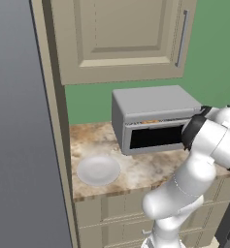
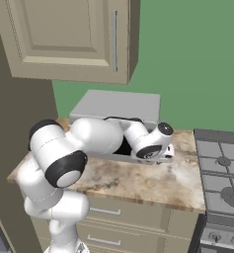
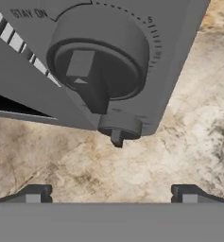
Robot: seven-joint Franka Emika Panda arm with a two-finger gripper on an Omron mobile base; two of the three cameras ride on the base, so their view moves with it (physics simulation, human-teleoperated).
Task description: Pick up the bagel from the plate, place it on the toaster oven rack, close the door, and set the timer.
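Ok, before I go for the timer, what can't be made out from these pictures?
- Bagel and rack: left base view, hidden behind the door's dark glass; just an orange hint above it.
- Oven's control side: arm covers it in both base views.
- Timer dial: hand view, markings cut off by the top edge.
- Pincer: open; hand view shows just its tips.
- Plate: right base view, behind the arm.

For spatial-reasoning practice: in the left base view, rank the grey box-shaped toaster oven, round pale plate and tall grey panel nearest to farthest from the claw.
1. Grey box-shaped toaster oven, at the claw.
2. Round pale plate, counter's left.
3. Tall grey panel, far left.
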